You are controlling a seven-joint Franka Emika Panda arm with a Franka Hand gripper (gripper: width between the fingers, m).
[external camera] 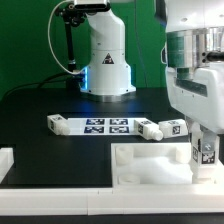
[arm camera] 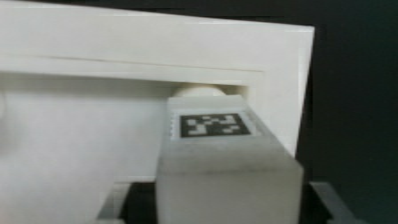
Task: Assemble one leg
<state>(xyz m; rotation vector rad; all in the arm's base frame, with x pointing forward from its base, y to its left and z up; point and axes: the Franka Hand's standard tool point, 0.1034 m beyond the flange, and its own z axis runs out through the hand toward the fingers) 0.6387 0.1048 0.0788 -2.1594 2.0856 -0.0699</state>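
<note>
Leg (external camera: 206,152) at the white panel (external camera: 150,162).
Gripper (external camera: 205,146) seems clamped on the leg, whose end meets the panel's edge.

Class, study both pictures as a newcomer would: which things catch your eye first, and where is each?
The gripper looms large at the exterior view's right, shut on the leg, whose tag faces the wrist camera, just over the white panel. Behind, on the black table, the marker board lies in a row with loose legs. At the back, the robot base glows blue.
</note>
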